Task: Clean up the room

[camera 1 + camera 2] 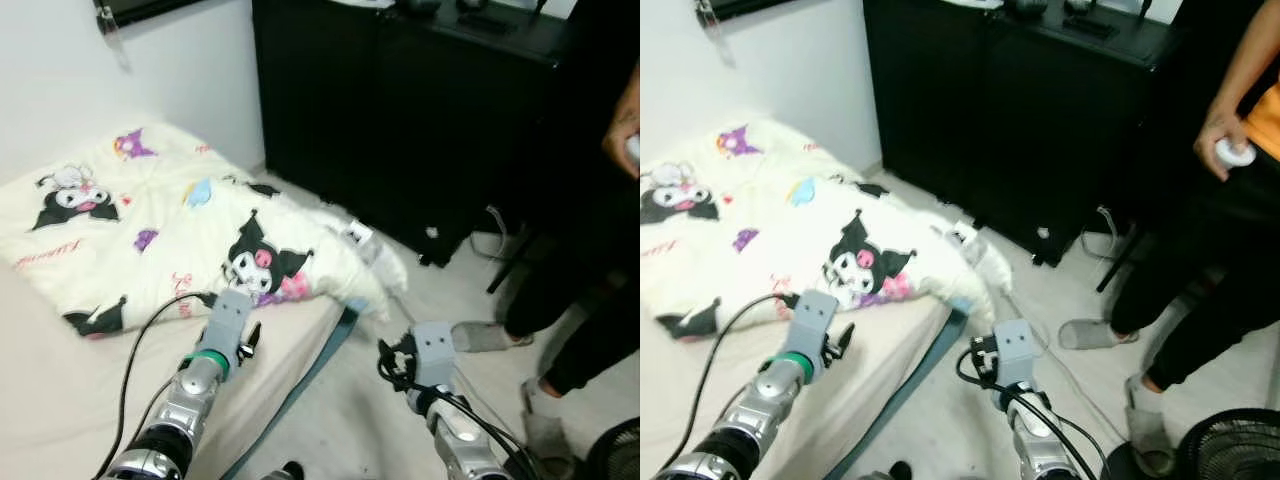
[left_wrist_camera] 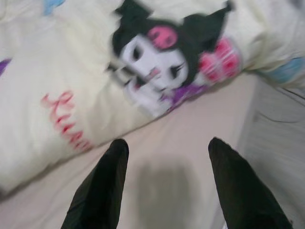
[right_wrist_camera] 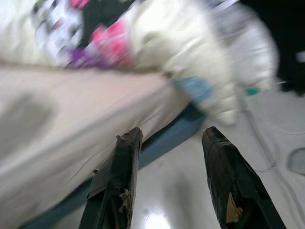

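Cream quilt (image 1: 170,225) w/ black-and-pink cartoon prints lies rumpled on the bed, bunched toward the bed's corner, one fold drooping over the edge near the floor. Beige mattress sheet (image 1: 60,400) is bare on the robot's side of the quilt. Blue bed-frame edge (image 1: 335,340) shows below the sheet at the corner.

Left gripper (image 2: 164,162) hovers over the bare sheet, just short of the quilt's edge; fingers spread wide, nothing between them. In the wrist view the two black fingers (image 2: 102,186) frame plain sheet, its shadow below, w/ the cartoon face and red lettering just ahead. Black cable runs back along the left arm (image 1: 190,390).

Right gripper (image 3: 169,152) is off the bed, over the pale floor (image 1: 350,420) beside the corner; fingers also wide apart, empty. Its wrist view, blurred, looks at the mattress side, the blue frame strip and the hanging quilt fold. Worn patches show on the finger pads (image 3: 231,210).

Black cabinet (image 1: 400,110) stands against the white wall past the bed. A person (image 1: 1200,270) in dark trousers and grey socks stands at the right, one hand (image 1: 1225,135) holding a small white object. Black fan (image 1: 1230,450) sits low at the right corner.
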Robot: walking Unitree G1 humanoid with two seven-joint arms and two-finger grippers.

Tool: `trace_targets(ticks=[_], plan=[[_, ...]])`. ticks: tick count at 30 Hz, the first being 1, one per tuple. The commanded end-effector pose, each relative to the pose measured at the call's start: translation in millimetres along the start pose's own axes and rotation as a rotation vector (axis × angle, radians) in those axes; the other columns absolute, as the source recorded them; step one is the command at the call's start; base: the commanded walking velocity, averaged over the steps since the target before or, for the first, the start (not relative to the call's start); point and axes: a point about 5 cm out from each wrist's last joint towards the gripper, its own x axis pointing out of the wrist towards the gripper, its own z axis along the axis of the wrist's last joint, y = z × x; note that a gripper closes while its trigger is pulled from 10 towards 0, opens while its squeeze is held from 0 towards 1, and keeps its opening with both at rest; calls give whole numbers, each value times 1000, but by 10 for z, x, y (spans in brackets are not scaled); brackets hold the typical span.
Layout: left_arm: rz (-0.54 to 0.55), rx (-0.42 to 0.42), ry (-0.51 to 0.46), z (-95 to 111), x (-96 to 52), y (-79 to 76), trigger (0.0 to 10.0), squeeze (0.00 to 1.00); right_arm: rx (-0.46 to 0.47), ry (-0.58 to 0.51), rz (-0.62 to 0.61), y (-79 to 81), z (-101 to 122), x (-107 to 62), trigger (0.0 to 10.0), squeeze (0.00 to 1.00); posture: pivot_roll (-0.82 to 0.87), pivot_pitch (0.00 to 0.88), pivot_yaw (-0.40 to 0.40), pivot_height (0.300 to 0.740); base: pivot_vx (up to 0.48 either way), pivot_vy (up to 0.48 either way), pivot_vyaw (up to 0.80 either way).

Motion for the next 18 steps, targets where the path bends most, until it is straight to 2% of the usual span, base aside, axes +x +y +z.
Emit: trace_targets(ticks=[1, 18], plan=[[-8, 4, 38, -91, -29, -21, 10000, 0, -5, 13, 4, -9, -31, -22, 10000, 0, -19, 54, 49, 736, 0, 0, 725], [-24, -6, 17, -56, -21, -33, 10000, 0, 14, -1, 26, 22, -15, -14, 10000, 0, -17, 52, 52, 736, 0, 0, 715]])
